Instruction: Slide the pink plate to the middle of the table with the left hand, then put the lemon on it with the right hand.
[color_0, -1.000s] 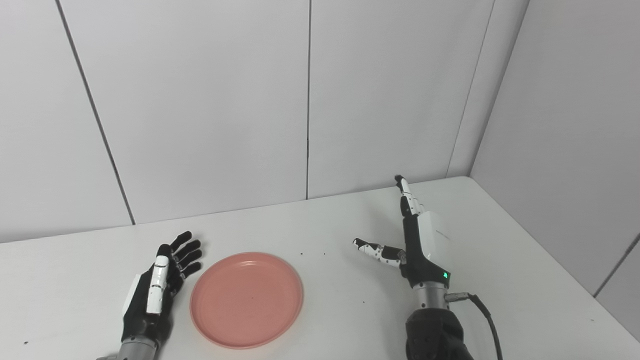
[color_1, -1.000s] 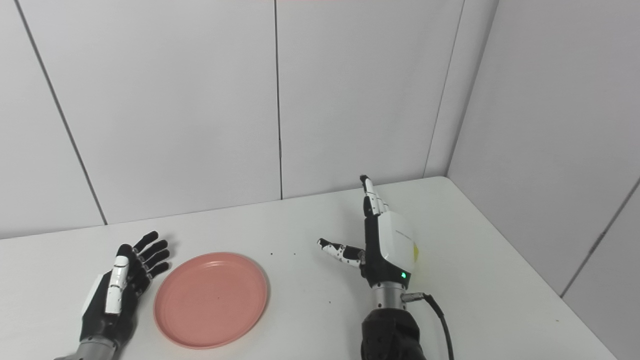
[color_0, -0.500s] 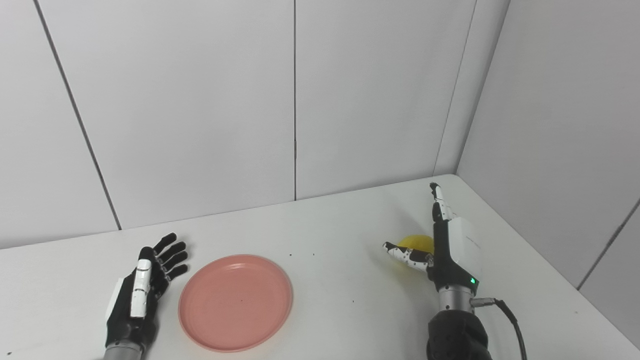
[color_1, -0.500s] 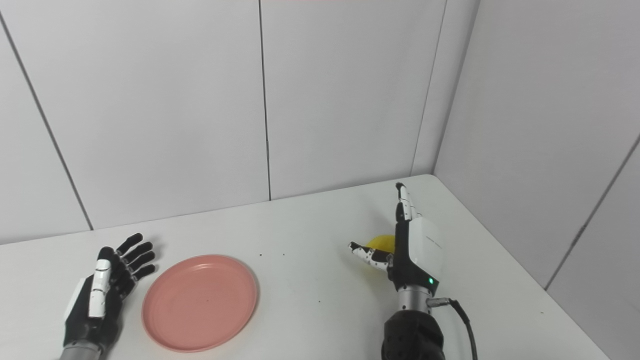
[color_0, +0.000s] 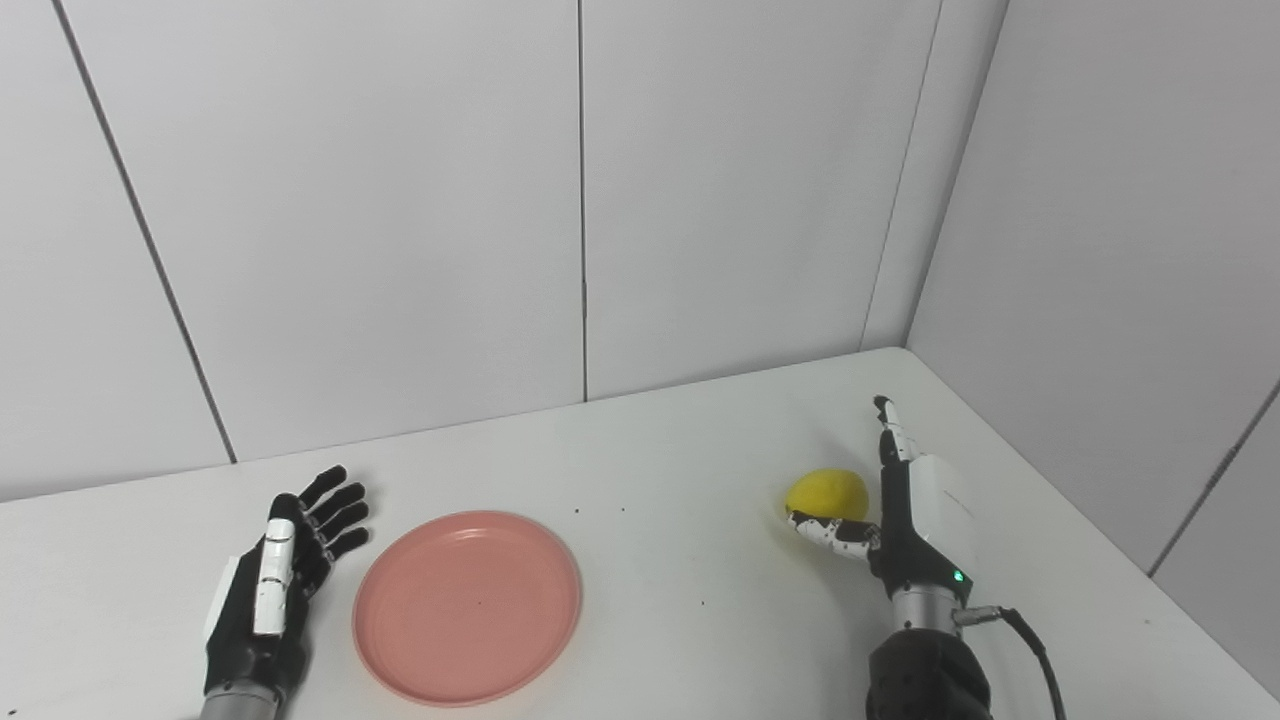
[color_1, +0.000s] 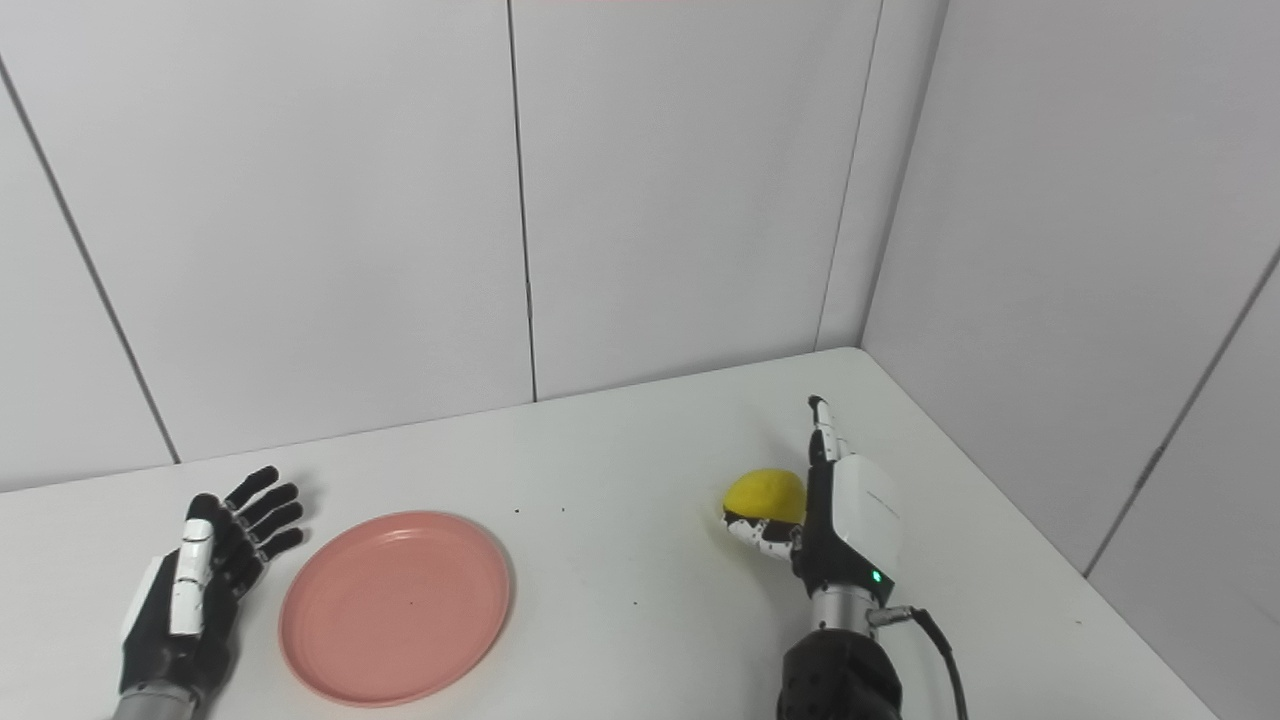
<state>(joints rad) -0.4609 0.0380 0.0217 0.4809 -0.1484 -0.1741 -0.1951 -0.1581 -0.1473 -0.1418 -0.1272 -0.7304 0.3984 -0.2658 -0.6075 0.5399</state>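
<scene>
A round pink plate (color_0: 467, 605) lies flat on the white table (color_0: 680, 600), left of the middle. My left hand (color_0: 275, 590) rests open just left of the plate, fingers spread, apart from its rim. A yellow lemon (color_0: 826, 493) sits on the table at the right. My right hand (color_0: 905, 515) stands edge-up right beside the lemon, open, fingers straight up and thumb (color_1: 757, 531) stretched under the lemon's near side. Whether the thumb touches the lemon I cannot tell.
Grey wall panels close the table at the back and on the right, meeting in a corner behind the lemon. A black cable (color_0: 1030, 650) trails from my right wrist. A few dark specks dot the tabletop.
The camera has panned right, shifting the whole picture left. My right hand has moved right and lower to beside the lemon, which has come out from behind it. The plate and left hand stay put.
</scene>
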